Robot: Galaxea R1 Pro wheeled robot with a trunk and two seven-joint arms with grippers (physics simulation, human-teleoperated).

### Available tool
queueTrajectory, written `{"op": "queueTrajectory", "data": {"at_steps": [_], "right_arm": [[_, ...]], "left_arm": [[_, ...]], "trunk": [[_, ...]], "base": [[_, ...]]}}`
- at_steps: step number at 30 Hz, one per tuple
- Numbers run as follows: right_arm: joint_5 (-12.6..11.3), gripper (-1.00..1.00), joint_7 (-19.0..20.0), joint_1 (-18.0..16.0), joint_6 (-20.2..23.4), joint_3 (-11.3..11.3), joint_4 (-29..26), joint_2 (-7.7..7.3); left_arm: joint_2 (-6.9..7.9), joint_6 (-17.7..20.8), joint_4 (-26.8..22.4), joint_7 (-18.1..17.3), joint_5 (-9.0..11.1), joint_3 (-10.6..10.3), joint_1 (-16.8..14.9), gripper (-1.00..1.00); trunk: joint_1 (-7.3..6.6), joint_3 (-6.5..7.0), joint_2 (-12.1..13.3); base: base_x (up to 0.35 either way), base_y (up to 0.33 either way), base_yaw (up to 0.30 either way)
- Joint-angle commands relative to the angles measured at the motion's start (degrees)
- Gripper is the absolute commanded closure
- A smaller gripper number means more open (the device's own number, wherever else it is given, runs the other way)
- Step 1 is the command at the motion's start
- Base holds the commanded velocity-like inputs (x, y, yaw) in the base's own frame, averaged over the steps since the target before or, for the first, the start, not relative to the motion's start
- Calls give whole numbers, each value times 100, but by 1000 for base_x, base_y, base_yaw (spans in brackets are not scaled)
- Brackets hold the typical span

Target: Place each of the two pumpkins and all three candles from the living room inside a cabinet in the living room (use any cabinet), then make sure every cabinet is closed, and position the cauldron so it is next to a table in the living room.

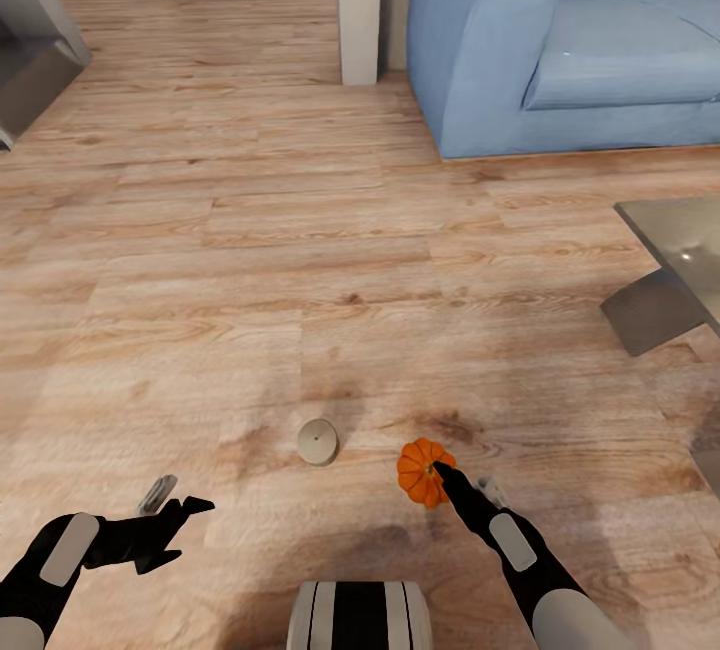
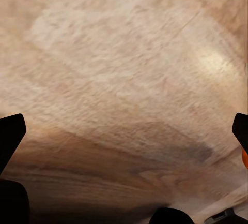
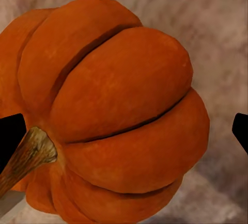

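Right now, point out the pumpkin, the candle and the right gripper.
pumpkin (image 3: 119,110): right wrist view, on a middle rib of its orange body.
candle (image 1: 318,441): head view, on its flat round top.
right gripper (image 1: 447,478): head view, at the dark fingertips against the pumpkin.

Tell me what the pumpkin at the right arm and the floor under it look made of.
The pumpkin looks like matte, smooth-skinned natural rind: deep ribs, a fibrous tan-brown stem, though it could be a moulded replica. The floor reads as light wood planks with visible grain, knots and seams; laminate is equally possible.
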Motion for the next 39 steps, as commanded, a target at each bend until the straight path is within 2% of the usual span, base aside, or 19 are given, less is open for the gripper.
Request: {"op": "queueTrajectory", "data": {"at_steps": [1, 34, 35, 39], "right_arm": [[73, -100, -34, 3, 0, -4, 113, -1], [65, -100, -32, 3, 9, -2, 113, -1], [65, 100, -30, 3, 10, -2, 113, -1], [65, 100, -26, 3, 9, -2, 113, -2]], "left_arm": [[0, 0, 0, 0, 0, 0, 0, -100], [-9, 0, 0, 0, 0, -9, 0, -100], [-9, 0, 0, 0, 0, -9, 0, -100], [-9, 0, 0, 0, 0, -9, 0, -100]], "trunk": [[1, -1, 1], [1, -1, 1], [1, -1, 1], [1, -1, 1]], "base": [[9, 11, 0], [8, 8, 0], [0, 0, 0], [0, 0, 0]]}}
